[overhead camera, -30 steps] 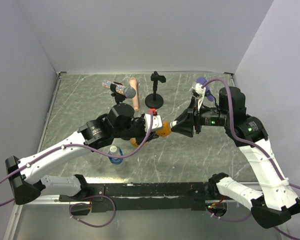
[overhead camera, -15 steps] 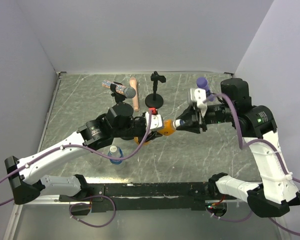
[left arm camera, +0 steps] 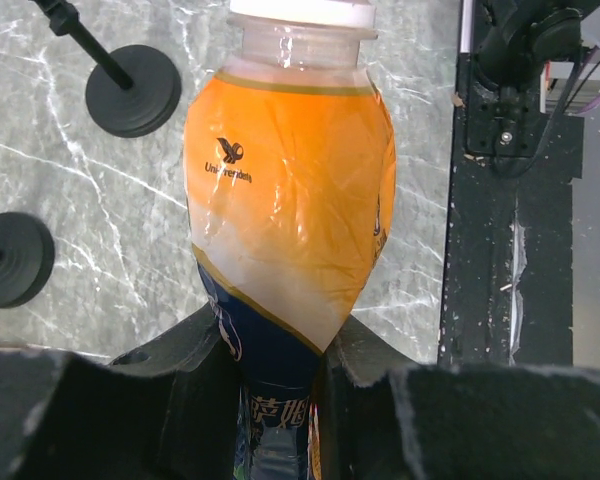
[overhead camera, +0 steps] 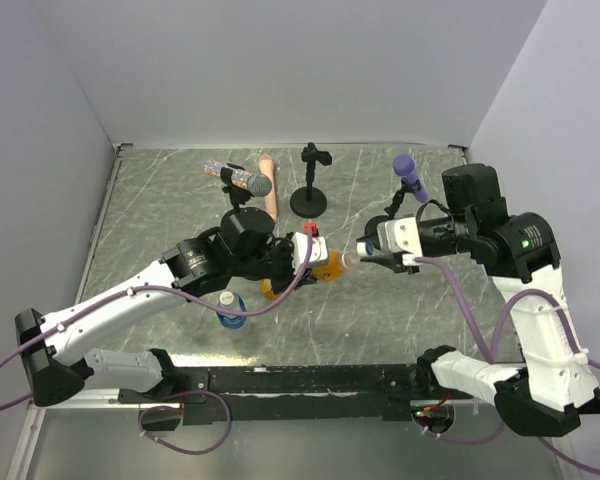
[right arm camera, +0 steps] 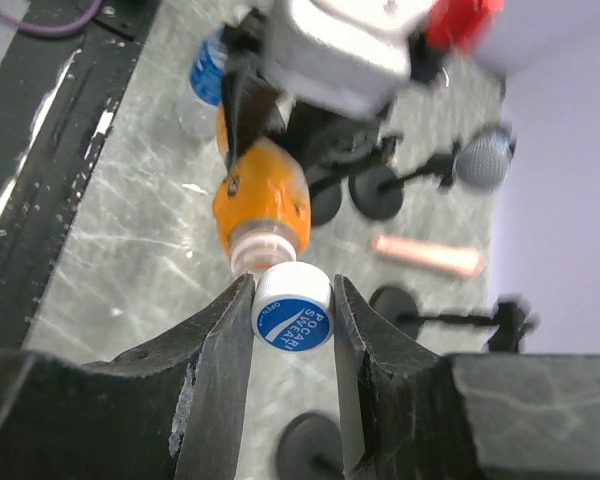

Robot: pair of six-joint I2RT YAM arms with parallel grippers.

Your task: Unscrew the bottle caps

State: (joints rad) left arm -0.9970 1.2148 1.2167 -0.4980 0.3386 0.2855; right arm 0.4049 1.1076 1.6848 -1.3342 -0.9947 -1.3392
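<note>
Bottle cap (right arm camera: 292,318) removal is taking place on the orange bottle (left arm camera: 290,200), which is being held above the desk (overhead camera: 160,200) between the two arms. The left fingers (left arm camera: 180,350) are clamping tightly on the bottle's lower, blue-labelled end, with the neck pointing toward the right arm. The right fingers (right arm camera: 220,370) are pinching the blue-and-white bottle cap, one finger pressing on each side of its rim, so the cap is sitting squarely between the tips. In the right wrist view the cap is lying just in front of the bottle neck and slightly off its line. Whether any thread is engaged cannot be told.

Judged step: the unscrewing turn on this bottle, at or near release. The next move is calling for a wrist rotation about the neck axis, or a straight pull away if the thread is free, with the left fingers resisting the twist. A second bottle (overhead camera: 232,305), white at the top, is standing on the desk beside the left arm.
</note>
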